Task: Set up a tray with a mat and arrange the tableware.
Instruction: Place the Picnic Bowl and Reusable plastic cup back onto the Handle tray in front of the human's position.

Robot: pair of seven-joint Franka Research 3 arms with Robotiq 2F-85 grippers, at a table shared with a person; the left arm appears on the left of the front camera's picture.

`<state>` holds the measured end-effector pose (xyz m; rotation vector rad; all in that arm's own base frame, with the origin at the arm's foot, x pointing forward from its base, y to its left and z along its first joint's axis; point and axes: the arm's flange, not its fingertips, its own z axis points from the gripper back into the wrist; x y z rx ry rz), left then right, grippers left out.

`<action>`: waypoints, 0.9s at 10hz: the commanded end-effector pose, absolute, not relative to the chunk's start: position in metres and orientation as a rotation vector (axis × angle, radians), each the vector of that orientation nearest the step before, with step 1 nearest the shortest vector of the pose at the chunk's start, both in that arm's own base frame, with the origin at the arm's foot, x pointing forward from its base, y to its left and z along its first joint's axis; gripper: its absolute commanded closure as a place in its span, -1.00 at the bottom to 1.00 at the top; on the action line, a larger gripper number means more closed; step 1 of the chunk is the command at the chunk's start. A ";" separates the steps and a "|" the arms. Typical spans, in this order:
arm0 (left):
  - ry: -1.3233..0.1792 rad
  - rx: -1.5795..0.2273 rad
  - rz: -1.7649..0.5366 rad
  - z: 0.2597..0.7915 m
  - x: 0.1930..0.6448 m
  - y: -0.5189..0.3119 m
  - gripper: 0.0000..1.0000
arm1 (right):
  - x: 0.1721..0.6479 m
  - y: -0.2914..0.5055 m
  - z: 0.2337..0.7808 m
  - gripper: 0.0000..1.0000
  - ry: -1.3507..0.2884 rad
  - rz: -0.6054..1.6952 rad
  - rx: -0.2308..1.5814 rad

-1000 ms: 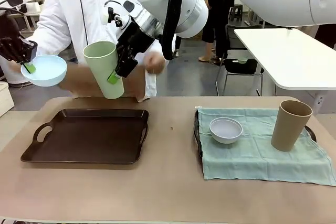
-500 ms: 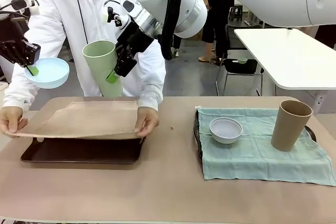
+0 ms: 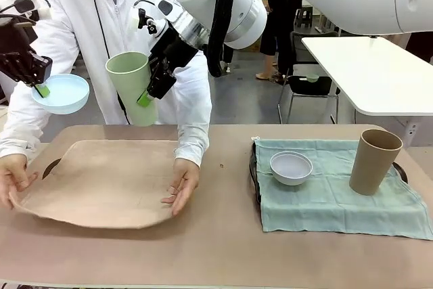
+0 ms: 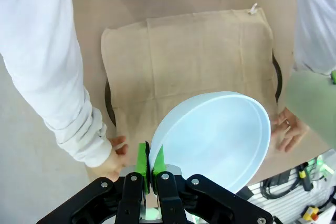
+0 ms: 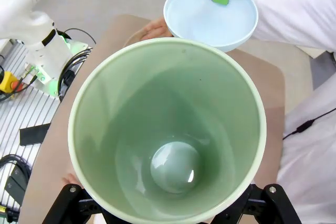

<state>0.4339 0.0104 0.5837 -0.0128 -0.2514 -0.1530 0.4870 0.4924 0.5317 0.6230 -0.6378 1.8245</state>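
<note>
— What's the setting?

— A tan-covered table (image 3: 216,248) in a workroom, with a person in a white coat at the far side and a white table and chair behind.

— Start at the left. What's there?

— The left gripper (image 3: 39,88) hangs above the table's left end, its fingers pinched on the rim of the pale blue bowl (image 3: 61,93). Under it the person's hands (image 3: 179,187) are at the near corners of a beige mat (image 3: 101,187) spread over the tray (image 4: 107,98), whose dark edge and handles just peek out in the left wrist view.

— And beside that?

— The right gripper (image 3: 144,98) reaches across from the right, clamped on the wall of the pale green tumbler (image 3: 132,89), held tilted in the air above the mat's far edge.

— Further right?

— A second tray under a pale green cloth (image 3: 338,191), with the greyish white bowl (image 3: 291,167) and the brown tumbler (image 3: 373,162) standing on it, well apart.

— How far along is the job?

— I'd say about a third: the mat is down, two pieces are lifted but unplaced, and two are untouched. The hands lie right below both pieces, so setting them down should probably wait until they clear.
</note>
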 end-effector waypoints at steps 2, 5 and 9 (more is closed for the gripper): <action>-0.266 -0.020 -0.164 0.584 0.434 0.011 1.00 | 0.486 0.493 0.532 0.52 -0.648 1.828 0.633; -0.266 -0.020 -0.164 0.584 0.434 0.011 1.00 | 0.486 0.493 0.532 0.52 -0.648 1.828 0.633; -0.266 -0.020 -0.164 0.584 0.434 0.011 1.00 | 0.486 0.493 0.532 0.52 -0.648 1.828 0.633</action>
